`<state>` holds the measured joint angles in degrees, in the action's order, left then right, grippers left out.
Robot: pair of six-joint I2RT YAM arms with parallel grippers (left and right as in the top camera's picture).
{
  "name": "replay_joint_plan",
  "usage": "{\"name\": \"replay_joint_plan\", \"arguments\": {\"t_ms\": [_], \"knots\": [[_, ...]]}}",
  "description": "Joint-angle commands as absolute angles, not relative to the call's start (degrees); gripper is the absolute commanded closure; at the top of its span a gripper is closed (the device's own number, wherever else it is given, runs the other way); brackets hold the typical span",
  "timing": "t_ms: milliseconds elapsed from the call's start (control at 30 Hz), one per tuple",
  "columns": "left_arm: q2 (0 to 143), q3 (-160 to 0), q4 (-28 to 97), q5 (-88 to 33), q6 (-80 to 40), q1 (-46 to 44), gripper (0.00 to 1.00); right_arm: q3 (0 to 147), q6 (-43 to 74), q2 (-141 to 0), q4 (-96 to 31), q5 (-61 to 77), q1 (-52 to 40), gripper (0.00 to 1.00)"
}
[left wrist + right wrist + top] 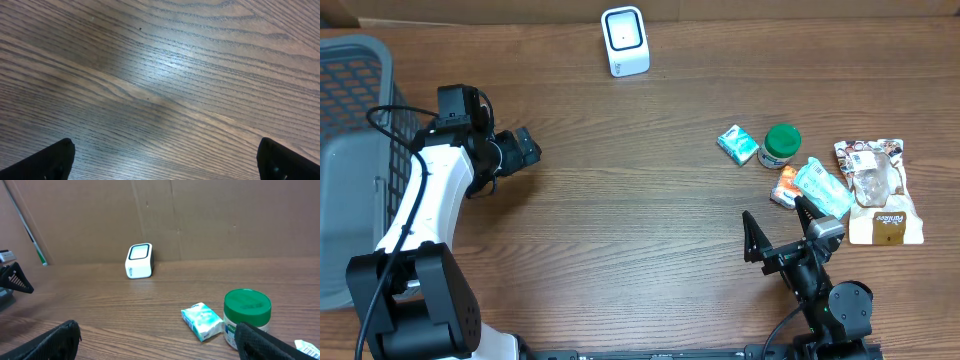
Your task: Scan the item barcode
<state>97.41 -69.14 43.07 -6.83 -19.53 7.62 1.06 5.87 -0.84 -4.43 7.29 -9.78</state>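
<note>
One scanner (625,41), one basket (350,60) cut off left. Five items right: packet (737,144), jar (781,144), pouch (821,187), bag (880,190), orange thing (784,186) half under pouch. Left gripper (167,155) and right gripper (772,215) spread, empty.

A grey mesh basket (355,120) sits to the left of the left fingers (50,160). The wooden table (620,200) runs beneath them. A cardboard wall (225,220) rises far ahead of the right fingers (55,342), with a thin rod (40,256) leaning against it to their left.
</note>
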Motion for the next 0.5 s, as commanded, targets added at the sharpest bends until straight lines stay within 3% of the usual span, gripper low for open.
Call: {"name": "replay_joint_plan", "arguments": {"t_ms": [0,233,467], "knots": [[96.4,-70.2,43.0,-6.6,-19.5,7.8,0.0,0.4,6.2,-0.2,-4.2,7.6,-9.7,0.0],[89.8,-70.1,43.1,-6.5,-19.2,7.8,0.0,0.5,6.2,-0.2,-4.2,7.6,-9.7,0.0],[73.7,-70.1,43.2,4.5,-15.2,7.8,0.0,0.5,6.2,-0.2,-4.2,7.6,-9.7,0.0]]}}
